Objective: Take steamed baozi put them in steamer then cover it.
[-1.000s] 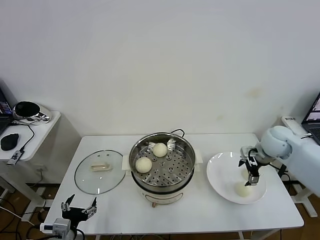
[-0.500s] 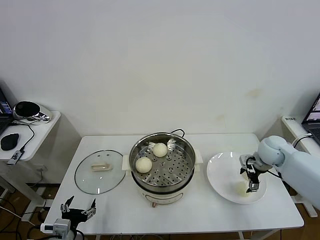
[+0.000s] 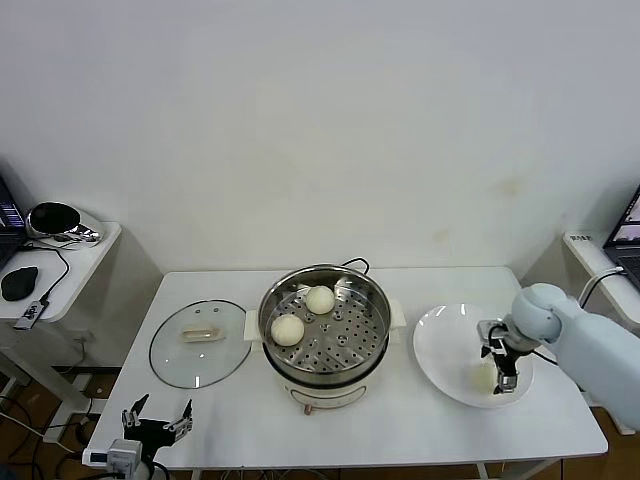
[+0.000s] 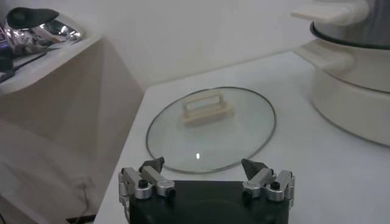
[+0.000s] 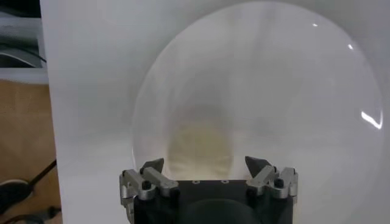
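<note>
While my left gripper (image 3: 157,421) idles spread above the table's near-left corner, my right gripper (image 3: 497,372) hangs spread around a small cream-white bun (image 3: 485,376) on the flat white plate (image 3: 440,345). Farther in, two buns (image 3: 288,329) sit inside the shiny steel steamer (image 3: 360,340), beside the clear glass lid (image 3: 200,343).

White table (image 3: 400,425) — steamer (image 3: 325,330), cover (image 3: 200,343), plate (image 3: 445,350).

shiny metal steamer (image 3: 325,330), clear glass cover (image 3: 200,343)
</note>
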